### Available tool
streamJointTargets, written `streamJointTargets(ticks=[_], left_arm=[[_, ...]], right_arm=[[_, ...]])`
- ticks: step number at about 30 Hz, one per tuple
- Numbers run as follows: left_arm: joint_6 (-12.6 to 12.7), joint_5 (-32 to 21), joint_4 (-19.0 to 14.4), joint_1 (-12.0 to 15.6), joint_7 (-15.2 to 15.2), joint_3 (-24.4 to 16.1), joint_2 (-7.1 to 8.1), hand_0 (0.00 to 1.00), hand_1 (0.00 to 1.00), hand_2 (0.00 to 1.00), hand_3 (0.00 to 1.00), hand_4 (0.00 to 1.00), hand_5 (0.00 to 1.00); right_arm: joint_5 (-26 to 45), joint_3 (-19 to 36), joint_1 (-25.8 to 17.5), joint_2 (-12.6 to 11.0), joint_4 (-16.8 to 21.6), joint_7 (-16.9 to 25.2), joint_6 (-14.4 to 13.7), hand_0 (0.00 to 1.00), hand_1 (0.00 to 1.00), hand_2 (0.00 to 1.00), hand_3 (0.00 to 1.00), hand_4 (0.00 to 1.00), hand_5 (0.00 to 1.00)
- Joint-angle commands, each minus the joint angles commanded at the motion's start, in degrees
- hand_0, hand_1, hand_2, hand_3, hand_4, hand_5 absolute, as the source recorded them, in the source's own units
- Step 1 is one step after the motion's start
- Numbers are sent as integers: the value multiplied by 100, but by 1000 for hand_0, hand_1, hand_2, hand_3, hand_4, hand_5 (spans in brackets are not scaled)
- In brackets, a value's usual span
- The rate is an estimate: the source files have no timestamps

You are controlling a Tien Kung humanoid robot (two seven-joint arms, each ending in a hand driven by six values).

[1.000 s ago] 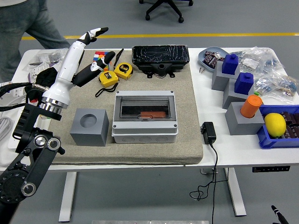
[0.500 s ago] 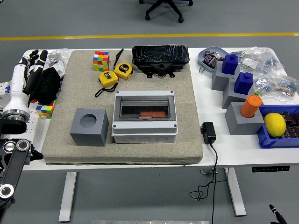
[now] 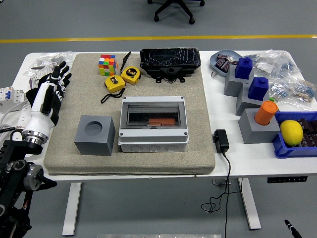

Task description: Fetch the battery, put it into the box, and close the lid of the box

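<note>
Since half a second before, we saw our left hand [image 3: 52,91] shift right from the desk's left edge toward the left edge of the beige felt mat [image 3: 131,163]; its black-and-white fingers were spread and held nothing. Our right hand was mostly out of view, only a black fingertip showing at the bottom right.

We worked at a white desk [image 3: 237,158] on a grey floor [image 3: 247,20] crossed by a yellow line [image 3: 198,37], with the black base of an office chair [image 3: 173,10] beyond the far edge.

On the mat, the grey plastic box with a clear hinged lid [image 3: 154,124] sat near the front edge, lid down, and the flat reddish-brown battery [image 3: 162,122] lay inside it under the lid. Just left of it stood a grey cube with a round recess [image 3: 95,135]. Toward the mat's far edge lay a multicoloured puzzle cube [image 3: 107,64], two yellow tape measures [image 3: 122,78] and a black wrapped case [image 3: 170,60].

Near the desk's right edge we had grey stands carrying blue blocks [image 3: 251,82], an orange cylinder [image 3: 266,112], a blue tray [image 3: 294,146] holding a yellow lemon [image 3: 291,132], and clear bags [image 3: 287,74]. A black power adapter [image 3: 221,141] lay just off the mat's right edge, its cable hanging over the front.
</note>
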Motion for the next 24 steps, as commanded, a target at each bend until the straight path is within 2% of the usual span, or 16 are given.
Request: streamJointTargets(ticks=[3, 4, 12, 19, 20, 24], left_arm=[[-134, -686, -7, 17, 57, -32, -2, 846, 891, 848, 841, 998, 998], [-170, -764, -16, 23, 83, -40, -4, 846, 891, 848, 841, 998, 998], [-182, -654, -97, 87, 189, -89, -43, 847, 893, 849, 841, 998, 998], [121, -373, -234, 114, 134, -104, -59, 845, 878, 836, 828, 998, 998], [190, -348, -242, 114, 109, -99, -64, 800, 835, 803, 799, 998, 998], [375, -311, -261, 126, 58, -81, -95, 800, 835, 803, 799, 998, 998]], right_arm=[[-6, 3, -12, 9, 0, -2, -2, 836, 755, 750, 800, 998, 998], [-22, 22, -16, 13, 0, -3, -4, 836, 755, 750, 800, 998, 998], [-43, 7, -21, 20, 0, 3, -2, 837, 756, 750, 800, 998, 998], [-32, -9, 26, 21, 0, 0, -1, 836, 756, 750, 800, 998, 998], [-37, -8, 33, 20, 0, -2, -2, 838, 757, 750, 800, 998, 998], [-45, -1, 51, 28, 0, 2, -12, 838, 757, 750, 800, 998, 998]])
